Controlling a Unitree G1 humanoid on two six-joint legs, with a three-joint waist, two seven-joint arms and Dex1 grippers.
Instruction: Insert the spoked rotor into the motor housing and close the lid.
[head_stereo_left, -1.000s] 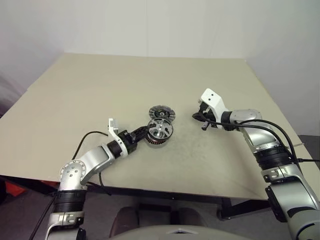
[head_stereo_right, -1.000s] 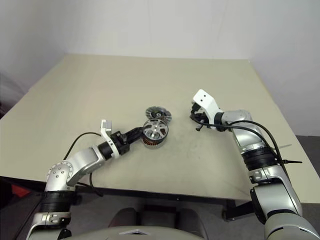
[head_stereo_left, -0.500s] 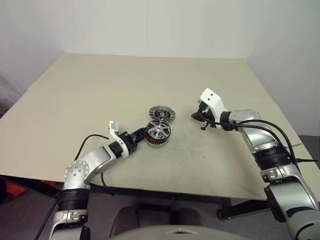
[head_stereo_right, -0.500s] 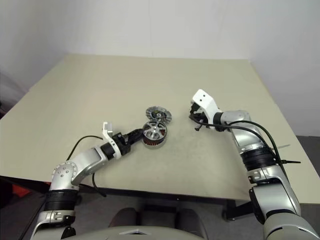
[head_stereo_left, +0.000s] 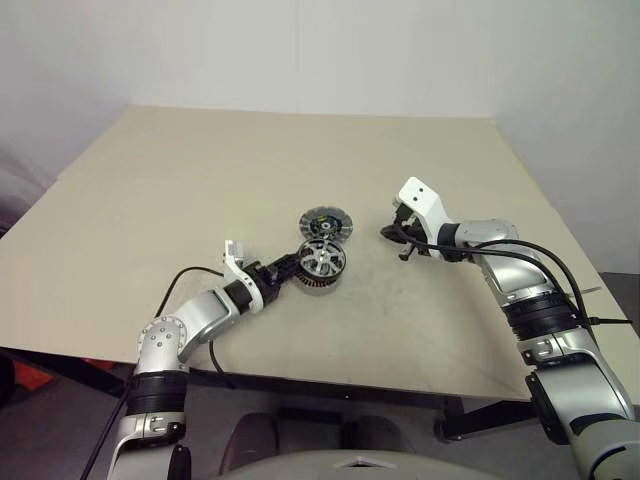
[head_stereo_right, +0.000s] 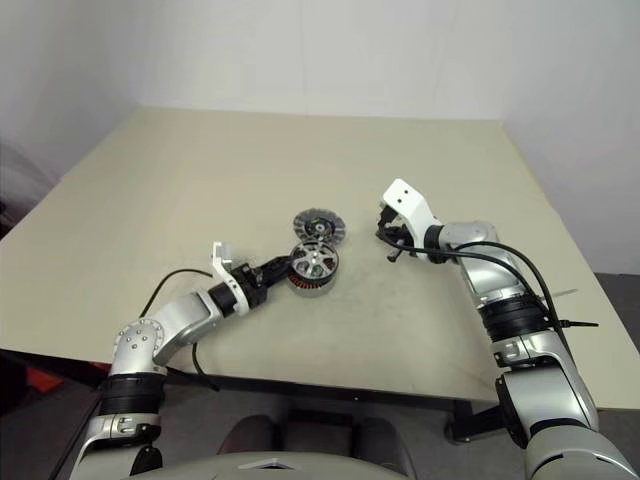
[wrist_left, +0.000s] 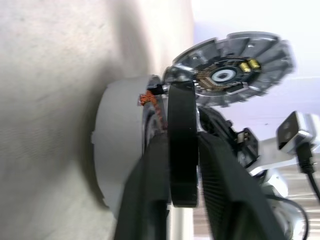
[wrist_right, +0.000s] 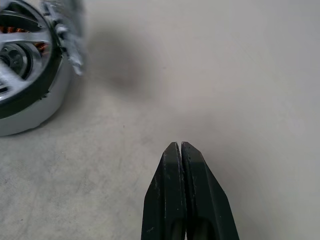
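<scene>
While my left gripper clamps the rotor on the housing mid-table and my right gripper is pinched together, the lid waits beside them.

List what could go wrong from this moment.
1. The left tool straddles the spoked rotor's rim at the motor housing; pulling away crooked might drag the rotor askew or shift the housing.
2. The lid lies close behind the housing, so a sideways nudge may knock it.
</scene>
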